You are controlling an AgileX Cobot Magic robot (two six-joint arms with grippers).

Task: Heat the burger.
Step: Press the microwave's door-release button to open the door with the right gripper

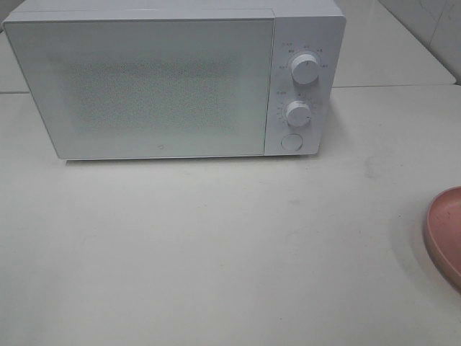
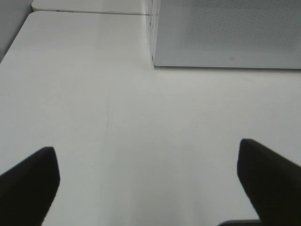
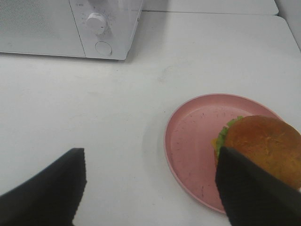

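The microwave (image 1: 144, 79) is set along the far edge of the bench (image 1: 216, 252), its door (image 1: 140, 86) shut, with two dials (image 1: 305, 69) and a round button (image 1: 291, 142) stacked on the panel at its right end. The burger (image 3: 265, 146) is seen only in the right wrist view, seated off-centre on the pink plate (image 3: 193, 136), which lies at the bench's right edge and is cut off by the frame in the high view. The right gripper (image 3: 150, 157) is spread wide and empty above the bench just beside the plate; one finger (image 3: 249, 193) overlaps the bun in that view, though contact cannot be confirmed. The left gripper (image 2: 146, 155) is likewise spread and holds nothing, poised over bare bench near the microwave's left front corner. Nothing has been loaded, so the step in hand is judged to be access to the oven — the round button is probably the door release. It should be pressed squarely with a fingertip so the casing is not shoved back. The door's swing path should be kept free of the left arm. For the burger, a gentle grasp across the bun's sides is advised — too much squeeze would crush it or slide the filling out.
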